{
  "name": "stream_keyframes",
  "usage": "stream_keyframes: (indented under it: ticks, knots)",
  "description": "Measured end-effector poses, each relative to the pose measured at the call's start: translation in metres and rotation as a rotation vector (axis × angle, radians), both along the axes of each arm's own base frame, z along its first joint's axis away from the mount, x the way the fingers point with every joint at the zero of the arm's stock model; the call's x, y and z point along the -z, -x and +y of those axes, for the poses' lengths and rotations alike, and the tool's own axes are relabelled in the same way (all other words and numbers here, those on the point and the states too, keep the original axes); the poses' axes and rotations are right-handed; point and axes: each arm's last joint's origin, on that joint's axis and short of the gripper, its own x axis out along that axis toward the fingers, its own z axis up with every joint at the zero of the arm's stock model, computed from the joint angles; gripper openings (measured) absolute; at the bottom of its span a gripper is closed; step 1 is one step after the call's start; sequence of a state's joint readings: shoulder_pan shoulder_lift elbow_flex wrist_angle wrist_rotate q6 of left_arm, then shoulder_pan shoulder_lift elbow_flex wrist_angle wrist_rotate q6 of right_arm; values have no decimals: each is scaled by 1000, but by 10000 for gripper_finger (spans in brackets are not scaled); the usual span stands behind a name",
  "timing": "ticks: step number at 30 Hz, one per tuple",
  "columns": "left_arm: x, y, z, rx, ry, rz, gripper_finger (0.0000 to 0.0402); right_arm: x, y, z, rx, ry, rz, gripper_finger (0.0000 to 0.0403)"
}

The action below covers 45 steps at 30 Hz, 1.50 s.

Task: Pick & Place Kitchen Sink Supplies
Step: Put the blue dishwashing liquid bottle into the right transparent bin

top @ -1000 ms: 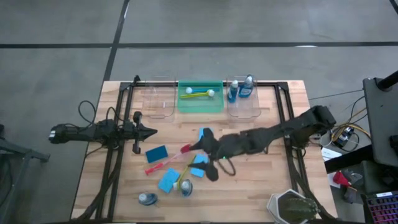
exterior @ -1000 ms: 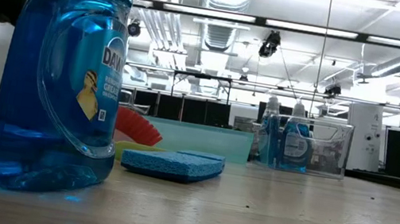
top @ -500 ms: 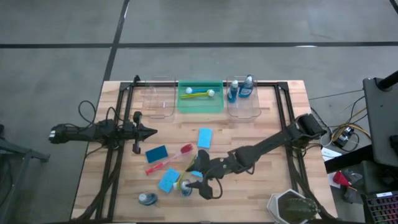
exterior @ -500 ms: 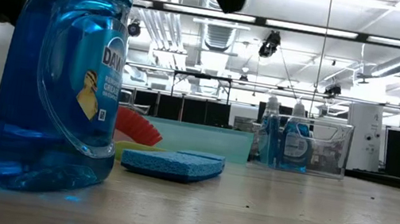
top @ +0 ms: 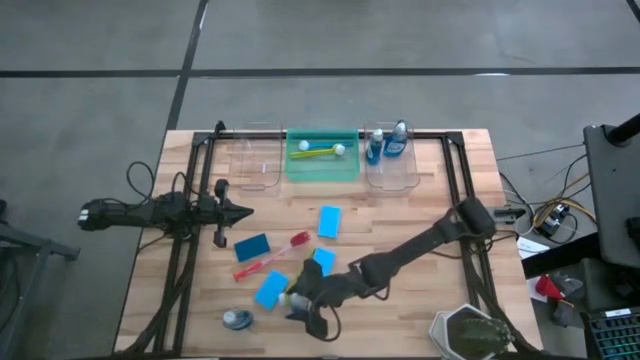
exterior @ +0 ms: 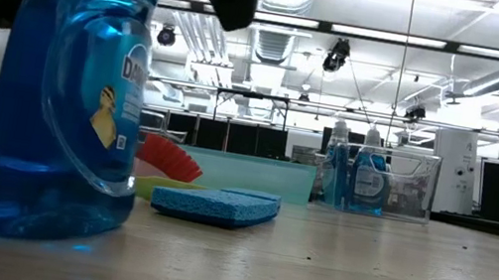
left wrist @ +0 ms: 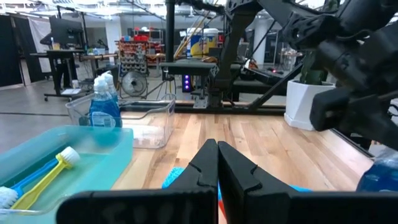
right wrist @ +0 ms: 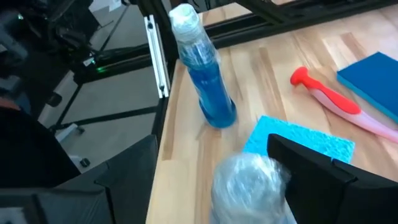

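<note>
Your target is the Dawn bottle (exterior: 65, 101) of blue liquid, standing upright on the wood at the table's opposite edge from the green bin (top: 320, 168). It is about as far from that bin as the supplies get. The right gripper (top: 303, 303) hangs over it with its fingers spread wide. In the right wrist view the bottle's cap sits between the two dark fingers, with a clear gap on at least one side. I read this as the grasp step, lined up but not yet closed.

Just beside the bottle, on the side toward the green bin, lies a light blue sponge (right wrist: 298, 142). Past that lies the red dish brush (right wrist: 326, 98). A second small bottle (right wrist: 205, 81) stands close by, no nearer the green bin than the first and off to one side along that edge.

The next move calls for settling the fingers low enough to catch the body or neck rather than the slick cap, then closing squarely. Lift straight up so you don't tip the neighbouring bottle. The likely destination is the clear bin (top: 395, 177) touching the green bin's side, where two bottles already stand.

The left gripper (top: 235, 211) waits with its fingers pressed together, off toward the left from the green bin, holding nothing.
</note>
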<state>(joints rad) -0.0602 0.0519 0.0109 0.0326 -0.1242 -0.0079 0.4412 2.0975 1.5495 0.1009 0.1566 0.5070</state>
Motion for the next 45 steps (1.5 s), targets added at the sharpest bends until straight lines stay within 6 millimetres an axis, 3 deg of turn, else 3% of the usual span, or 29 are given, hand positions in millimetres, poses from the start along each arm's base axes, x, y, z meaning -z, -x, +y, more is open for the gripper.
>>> stream_keyframes:
  ticks: [11,26,45]
  knots:
    - [0,0,0,0,0,4,3,-4,0,-1,10,53,147,254]
    - [0,0,0,0,0,5,3,-39,3,-2,7,119,277,176]
    - [0,0,0,0,0,5,3,-37,1,-1,3,126,270,137]
